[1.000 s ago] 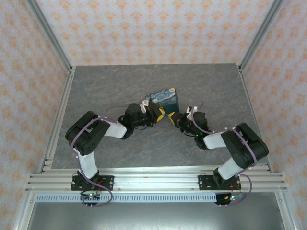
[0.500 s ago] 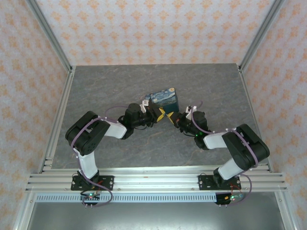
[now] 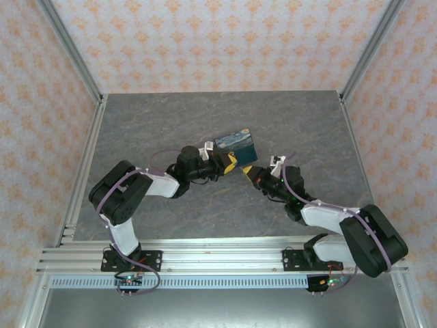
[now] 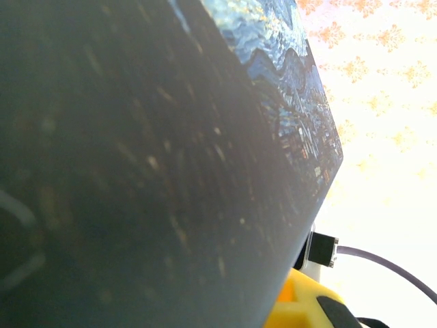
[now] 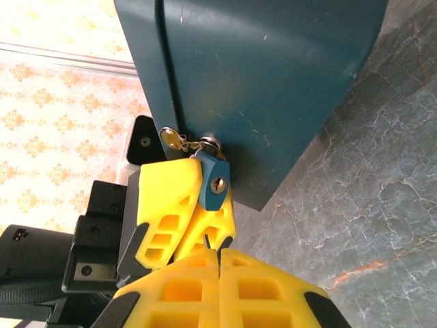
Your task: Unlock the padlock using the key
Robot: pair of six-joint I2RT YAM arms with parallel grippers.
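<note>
Two pincers meet near the middle of the grey counter, at the near edge of a dark blue box with a swirling painted lid. The left pincer comes in from the left and the right pincer from the right, their yellow tips just beside each other.

In the right wrist view a small blue padlock hangs from a silver fitting on the box's side, its keyhole facing the camera. A brass piece sits just left of the fitting. The padlock touches a yellow finger of the left pincer. Whether that pincer grips it, I cannot tell.

The right pincer's fingers are pressed together just near of the padlock. A thin dark sliver pokes out at their seam.
</note>
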